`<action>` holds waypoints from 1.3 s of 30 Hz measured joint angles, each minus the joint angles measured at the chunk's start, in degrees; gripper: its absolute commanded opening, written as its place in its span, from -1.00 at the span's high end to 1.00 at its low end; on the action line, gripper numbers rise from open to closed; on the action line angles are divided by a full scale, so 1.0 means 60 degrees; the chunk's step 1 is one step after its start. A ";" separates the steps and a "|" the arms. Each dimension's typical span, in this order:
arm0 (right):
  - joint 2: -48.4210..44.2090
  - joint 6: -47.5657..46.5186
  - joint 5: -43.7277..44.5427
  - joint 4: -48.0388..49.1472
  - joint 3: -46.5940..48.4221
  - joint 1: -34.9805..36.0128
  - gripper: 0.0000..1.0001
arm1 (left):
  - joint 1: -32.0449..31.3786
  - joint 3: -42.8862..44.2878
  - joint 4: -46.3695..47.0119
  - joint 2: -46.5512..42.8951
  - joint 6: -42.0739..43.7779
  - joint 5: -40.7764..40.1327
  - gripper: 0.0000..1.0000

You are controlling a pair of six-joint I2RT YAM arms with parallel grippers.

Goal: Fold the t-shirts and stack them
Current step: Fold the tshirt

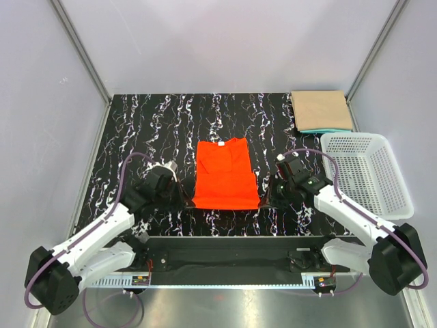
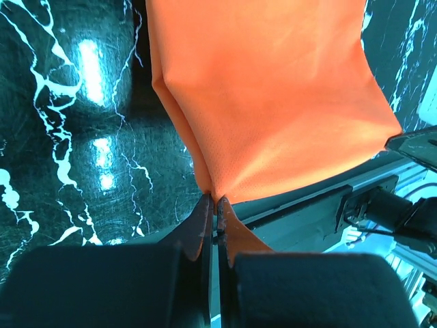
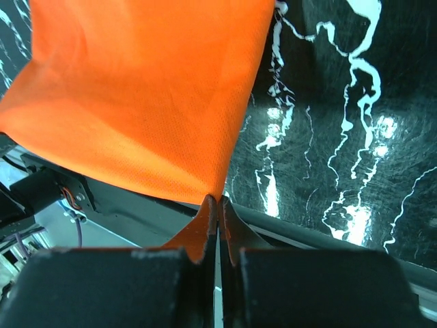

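The desk [image 1: 136, 123] is a glossy black slab veined with white, like marble, and it fills the middle of the enclosure. Plain pale grey panels close it in: a back wall [image 1: 225, 41], a left wall [image 1: 41, 102] and a right wall [image 1: 416, 82]. Slim metal posts [image 1: 80, 51] run up the two back corners where the panels meet. Beyond the desk's near edge lies a silvery metal surface [image 1: 225, 304]. Light from above shows as bright white patches [image 2: 89, 58] on the polished top in both wrist views.
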 measured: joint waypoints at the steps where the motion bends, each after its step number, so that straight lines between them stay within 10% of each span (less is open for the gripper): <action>1: 0.0022 -0.0007 0.0055 -0.0069 0.0113 0.0000 1.00 | -0.0007 0.0069 -0.0058 0.0011 -0.0018 -0.0062 1.00; 17: 0.2958 -0.1555 0.0954 -0.1118 0.5337 -0.0492 1.00 | 0.1341 0.4470 -0.0980 0.3078 0.0714 -0.1118 1.00; 39: 1.0397 -0.2954 -0.1574 -0.0871 1.2371 -0.2670 0.86 | 0.3563 0.9930 0.1712 1.0116 0.1810 0.0692 0.96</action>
